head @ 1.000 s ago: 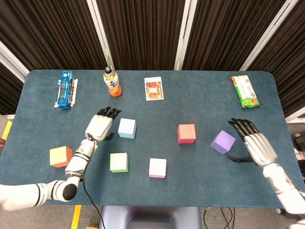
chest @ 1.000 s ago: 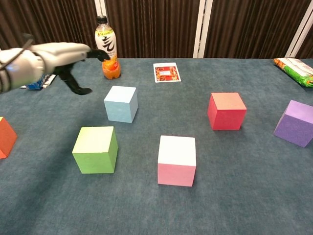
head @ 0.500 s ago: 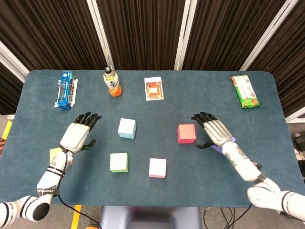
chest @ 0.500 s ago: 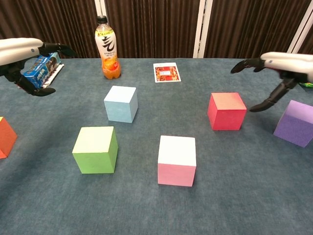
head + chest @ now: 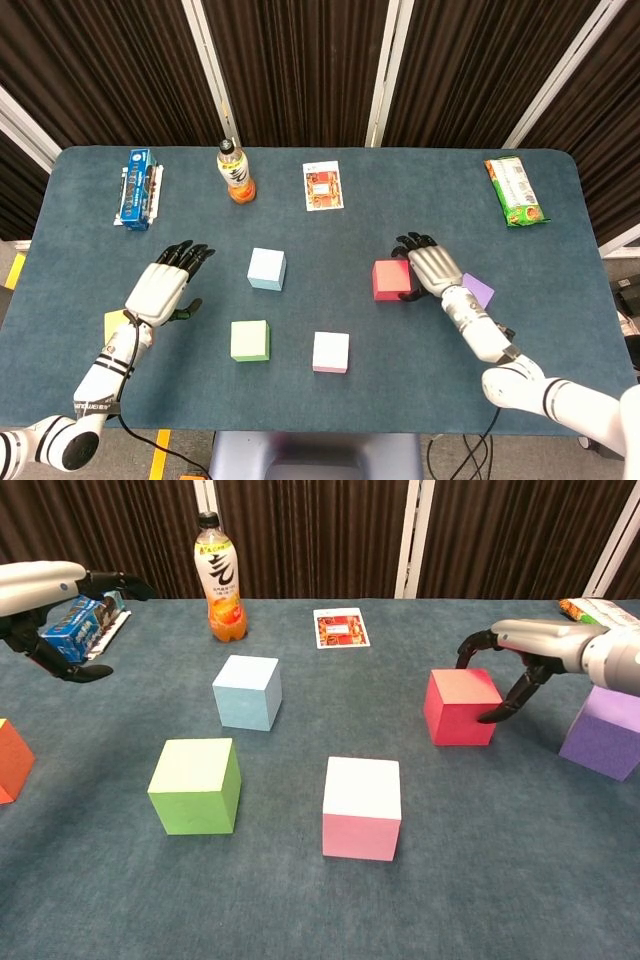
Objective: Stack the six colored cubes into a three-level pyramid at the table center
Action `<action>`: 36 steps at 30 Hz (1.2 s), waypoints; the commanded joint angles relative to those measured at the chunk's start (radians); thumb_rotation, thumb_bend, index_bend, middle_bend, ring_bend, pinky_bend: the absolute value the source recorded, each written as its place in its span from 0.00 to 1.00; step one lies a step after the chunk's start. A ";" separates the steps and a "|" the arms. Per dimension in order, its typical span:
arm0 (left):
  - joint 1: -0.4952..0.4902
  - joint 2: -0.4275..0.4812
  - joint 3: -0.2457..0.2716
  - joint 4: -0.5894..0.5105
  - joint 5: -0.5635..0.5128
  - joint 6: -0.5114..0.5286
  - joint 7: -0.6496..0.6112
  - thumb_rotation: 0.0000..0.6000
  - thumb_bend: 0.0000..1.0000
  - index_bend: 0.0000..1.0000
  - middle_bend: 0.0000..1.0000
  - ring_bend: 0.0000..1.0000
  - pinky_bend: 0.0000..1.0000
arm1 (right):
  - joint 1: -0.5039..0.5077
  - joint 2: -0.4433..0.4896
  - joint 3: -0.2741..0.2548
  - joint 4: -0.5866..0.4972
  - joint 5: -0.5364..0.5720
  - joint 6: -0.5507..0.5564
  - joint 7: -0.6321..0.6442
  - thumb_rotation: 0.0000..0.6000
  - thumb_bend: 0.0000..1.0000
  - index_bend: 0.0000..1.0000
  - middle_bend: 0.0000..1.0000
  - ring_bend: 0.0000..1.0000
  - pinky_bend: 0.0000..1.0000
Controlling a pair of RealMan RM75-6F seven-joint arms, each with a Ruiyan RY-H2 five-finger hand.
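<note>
Six cubes lie apart on the blue table [image 5: 420, 200]: light blue [image 5: 267, 269] [image 5: 247, 691], red [image 5: 391, 281] [image 5: 462, 706], purple [image 5: 478, 290] [image 5: 604, 732], green [image 5: 249, 340] [image 5: 195, 785], pink [image 5: 331, 352] [image 5: 362, 807] and orange [image 5: 114, 325] [image 5: 12, 760]. My right hand [image 5: 430, 268] [image 5: 525, 640] hovers at the red cube's right side, fingers curved over its far top edge and thumb beside its right face, not closed on it. My left hand [image 5: 165, 288] [image 5: 50, 585] hangs open above the table, just right of the orange cube, which it partly hides in the head view.
An orange drink bottle [image 5: 235, 172] [image 5: 220, 578], a blue packet [image 5: 137, 188] [image 5: 82, 622] and a printed card [image 5: 323, 186] [image 5: 341, 628] lie along the far side. A green snack bag [image 5: 516, 190] sits at the far right.
My right hand has moved left from beside the purple cube to the red cube and lowered its fingers around it. The left hand has shifted left. No cube has moved.
</note>
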State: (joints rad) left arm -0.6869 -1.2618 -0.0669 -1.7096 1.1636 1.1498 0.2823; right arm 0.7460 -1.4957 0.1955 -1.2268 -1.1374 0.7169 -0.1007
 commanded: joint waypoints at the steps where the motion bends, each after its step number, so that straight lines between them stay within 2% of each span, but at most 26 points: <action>1: 0.006 0.002 -0.009 -0.003 0.005 0.002 -0.002 1.00 0.34 0.12 0.08 0.02 0.12 | 0.014 -0.030 0.005 0.021 0.033 0.001 -0.030 1.00 0.31 0.50 0.20 0.11 0.21; 4: 0.021 0.009 -0.012 -0.011 0.020 0.015 -0.008 1.00 0.34 0.12 0.08 0.02 0.12 | 0.009 -0.027 0.018 -0.025 0.065 0.030 -0.046 1.00 0.33 0.56 0.20 0.11 0.22; 10: 0.059 0.033 -0.004 -0.025 0.061 0.045 -0.025 1.00 0.34 0.12 0.08 0.02 0.12 | 0.012 0.044 0.062 -0.193 0.148 0.056 -0.071 1.00 0.35 0.56 0.20 0.11 0.23; 13: 0.076 0.039 -0.003 -0.028 0.080 0.061 -0.031 1.00 0.34 0.12 0.08 0.02 0.12 | 0.044 0.053 0.082 -0.252 0.223 0.053 -0.116 1.00 0.36 0.57 0.20 0.11 0.23; 17: 0.091 0.048 -0.001 -0.033 0.106 0.069 -0.033 1.00 0.34 0.12 0.08 0.02 0.12 | 0.114 0.019 0.096 -0.282 0.352 0.074 -0.218 1.00 0.37 0.57 0.20 0.11 0.23; 26: 0.114 0.049 -0.008 -0.011 0.131 0.064 -0.069 1.00 0.34 0.12 0.08 0.02 0.12 | 0.281 -0.105 0.120 -0.235 0.607 0.143 -0.413 1.00 0.37 0.56 0.20 0.10 0.23; 36: 0.128 0.040 -0.019 0.015 0.151 0.051 -0.108 1.00 0.34 0.12 0.08 0.02 0.12 | 0.402 -0.216 0.143 -0.114 0.764 0.180 -0.520 1.00 0.38 0.56 0.20 0.10 0.23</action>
State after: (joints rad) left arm -0.5601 -1.2208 -0.0855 -1.6960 1.3132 1.2018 0.1760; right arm 1.1281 -1.6893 0.3311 -1.3692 -0.3915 0.8933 -0.6033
